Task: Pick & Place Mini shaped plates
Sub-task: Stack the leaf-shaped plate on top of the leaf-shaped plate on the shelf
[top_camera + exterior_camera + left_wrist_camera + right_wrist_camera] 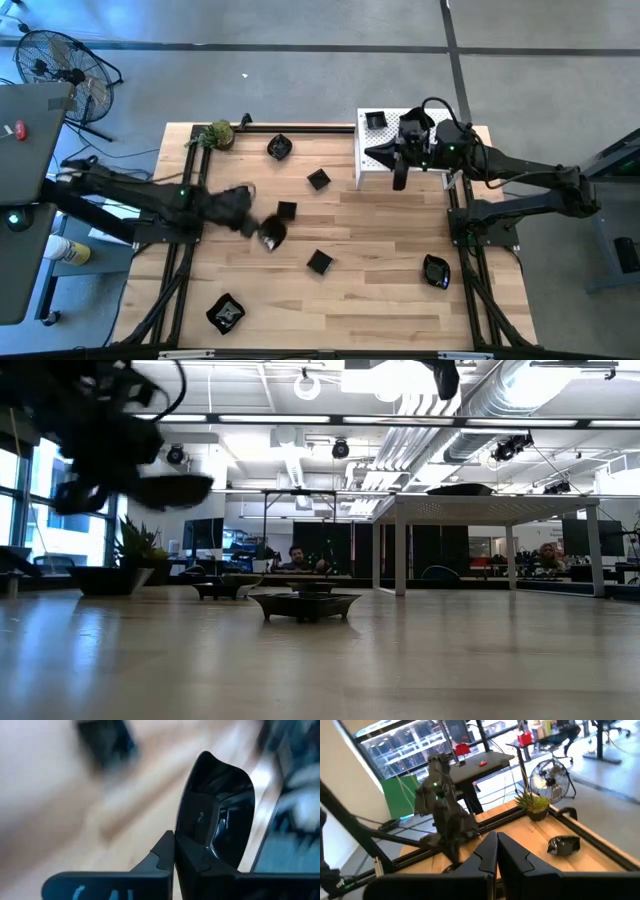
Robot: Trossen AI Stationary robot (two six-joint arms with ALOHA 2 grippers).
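The left gripper (174,851) is pinched shut on the rim of a black dish (215,815), lifted clear of the table (390,280), presumably for carrying. The dish hangs edge-on, its long axis running out past the fingertips. The right gripper (399,178), closed and empty, waits above the white stand (372,160).

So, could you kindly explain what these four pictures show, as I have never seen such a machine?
It is a robot with two dark arms at a wooden table. One picture looks straight down from above, one looks level across the table top, and two come from cameras on the arms' wrists. Small glossy black plates lie scattered on the wood, some on a white stand. A green leafy ball sits at a far corner. The left gripper has its fingers shut on a black plate, lifted off the table. The right gripper is shut, empty, above the stand.
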